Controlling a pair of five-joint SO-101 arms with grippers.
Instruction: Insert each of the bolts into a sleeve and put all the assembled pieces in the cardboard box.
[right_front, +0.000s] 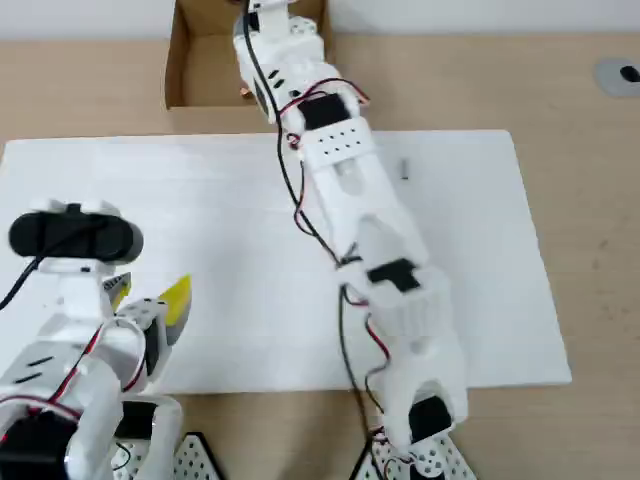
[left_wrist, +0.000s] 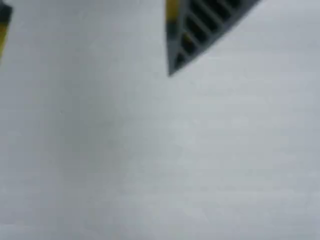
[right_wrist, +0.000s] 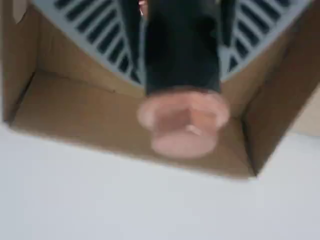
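Observation:
The cardboard box (right_front: 195, 60) stands at the table's far edge, open side up. My right arm stretches across the white mat to it, and its gripper (right_wrist: 181, 55) is shut on a black sleeve (right_wrist: 181, 50) with a copper bolt head (right_wrist: 184, 122) at its end. That piece hangs over the box floor (right_wrist: 75, 105), towards the far wall. A glint of another copper piece, in the box, shows beside the arm in the high view. My left gripper (left_wrist: 87, 50) sits low over the mat at the near left, open and holding nothing, its yellow-edged finger (right_front: 178, 298) pointing away.
The white mat (right_front: 200, 200) covers most of the wooden table. A small grey item (right_front: 405, 168) lies on the mat right of the outstretched arm. A grey round fitting (right_front: 620, 75) is set in the tabletop at far right.

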